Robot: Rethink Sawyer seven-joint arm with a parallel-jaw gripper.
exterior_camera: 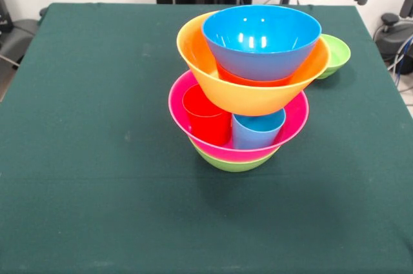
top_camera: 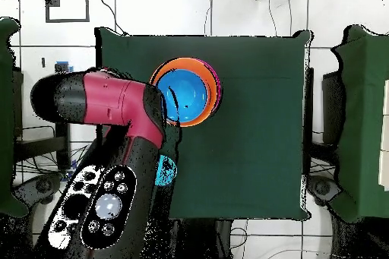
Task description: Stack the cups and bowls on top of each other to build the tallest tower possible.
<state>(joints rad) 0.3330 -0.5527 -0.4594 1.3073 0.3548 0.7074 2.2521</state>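
The tower stands mid-table. A green bowl [exterior_camera: 232,163] is at the bottom, with the large pink bowl [exterior_camera: 293,119] in it. The red cup [exterior_camera: 206,118] and the light blue cup [exterior_camera: 258,130] stand upright in the pink bowl. The yellow-orange bowl [exterior_camera: 245,93] rests on them, tilted. It holds a small orange bowl [exterior_camera: 251,80] and, on top, the blue bowl [exterior_camera: 261,45]. From overhead the tower [top_camera: 186,93] shows as blue inside orange. The yellow cup is hidden. The gripper's fingers show at the upper right in the front view; only the red and black arm [top_camera: 114,104] shows in the overhead view.
A small green bowl [exterior_camera: 337,55] sits on the green tablecloth [exterior_camera: 97,126] behind and right of the tower in the front view. Overhead, a light blue round thing [top_camera: 166,171] lies beside the arm near the robot's base [top_camera: 106,203], partly hidden.
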